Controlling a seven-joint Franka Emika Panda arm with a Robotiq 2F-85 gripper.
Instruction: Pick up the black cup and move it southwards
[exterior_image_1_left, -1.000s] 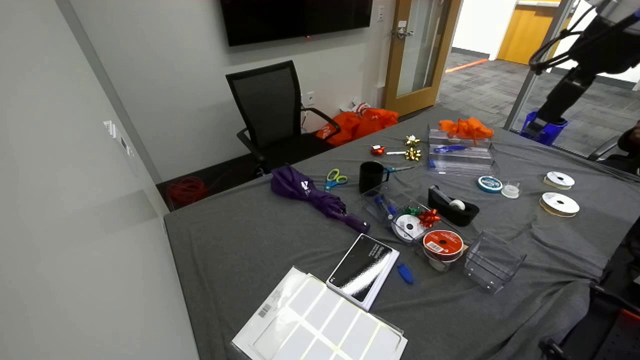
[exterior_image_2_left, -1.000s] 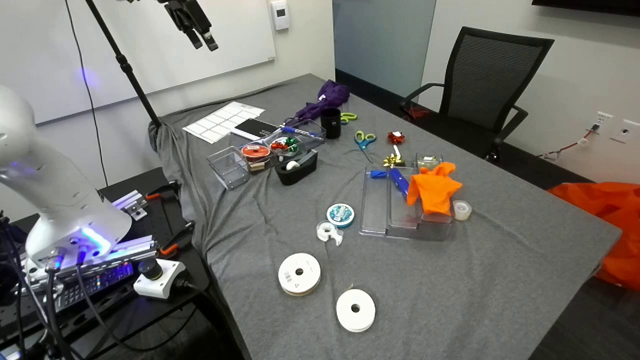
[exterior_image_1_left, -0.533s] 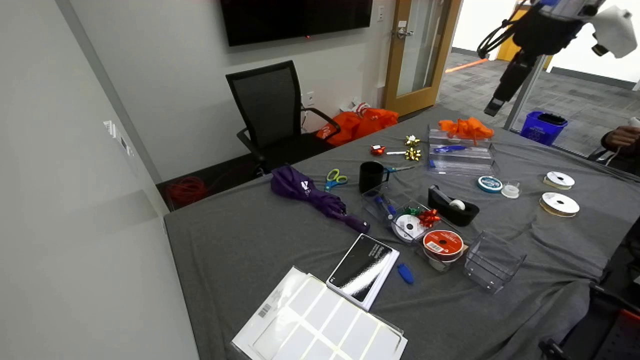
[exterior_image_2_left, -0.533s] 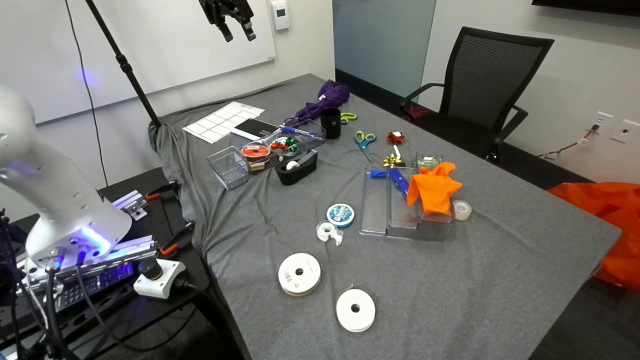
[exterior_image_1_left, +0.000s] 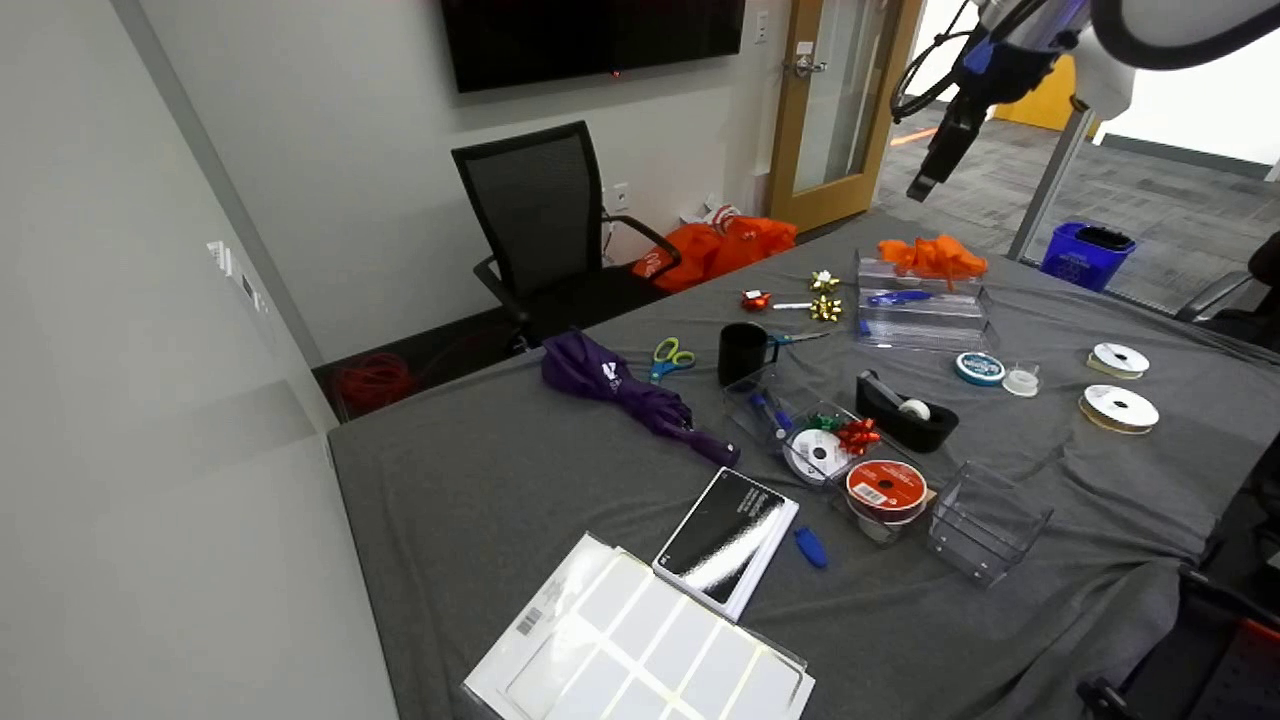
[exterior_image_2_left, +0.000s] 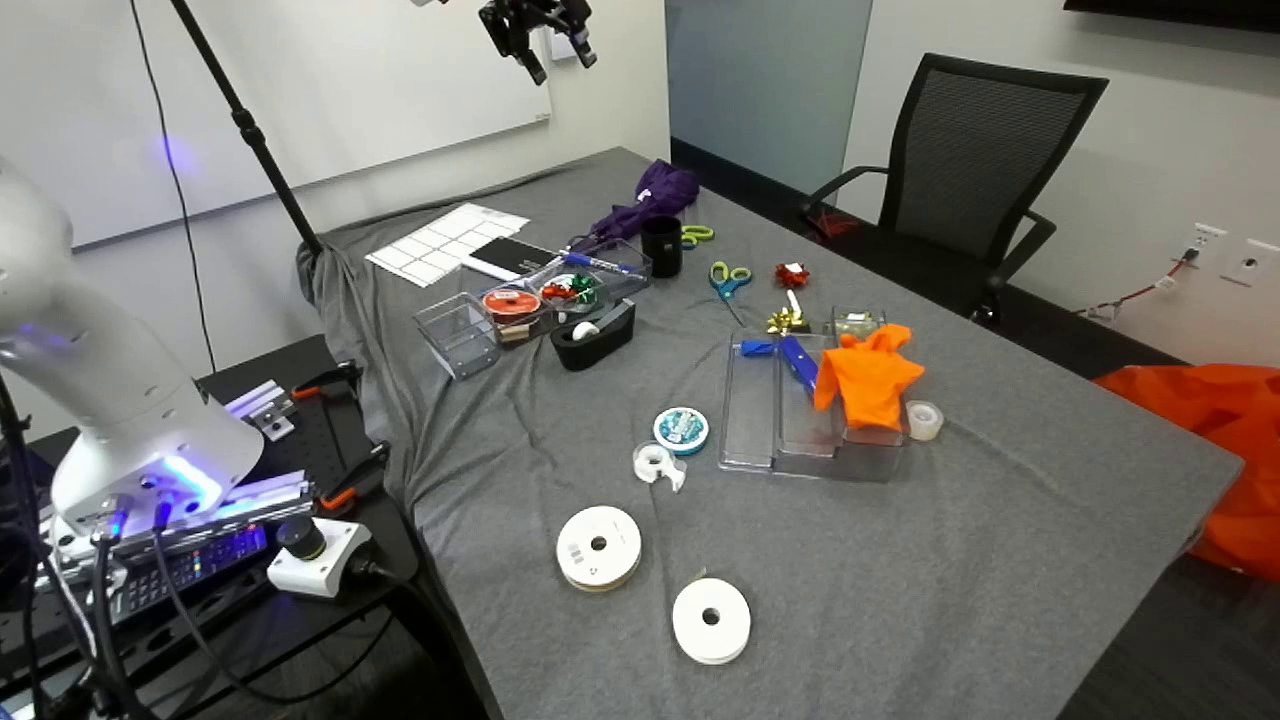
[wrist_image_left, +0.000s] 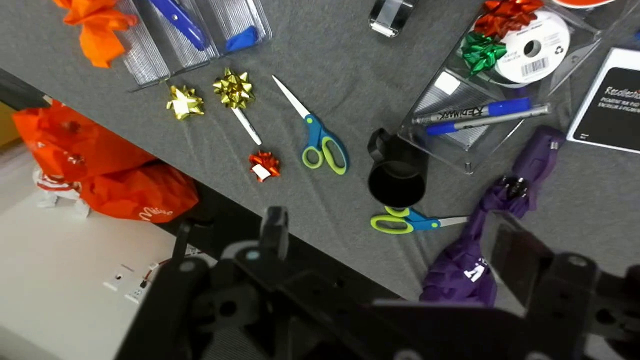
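Note:
The black cup stands upright on the grey-clothed table, with its handle on one side. It shows in both exterior views (exterior_image_1_left: 743, 352) (exterior_image_2_left: 662, 247) and in the wrist view (wrist_image_left: 398, 172), where its dark open mouth faces the camera. My gripper is open and empty, high above the table and apart from the cup, in both exterior views (exterior_image_1_left: 920, 188) (exterior_image_2_left: 564, 70). In the wrist view the spread fingers (wrist_image_left: 394, 242) stand wide apart at the bottom, with the cup above the space between them. The cup's base is partly hidden there.
A clear organizer (wrist_image_left: 467, 142) with markers and ribbon stands close beside the cup. Scissors (wrist_image_left: 325, 145) lie on one side, another pair (wrist_image_left: 420, 222) by its mouth. A purple umbrella (wrist_image_left: 462, 260), a tape dispenser (exterior_image_1_left: 905, 412) and a clear tray (exterior_image_2_left: 750, 420) lie around.
The arm has swung in over the table; the gripper has moved left in one exterior view and right in another, and its fingers have stayed open. The cup and other objects have not moved.

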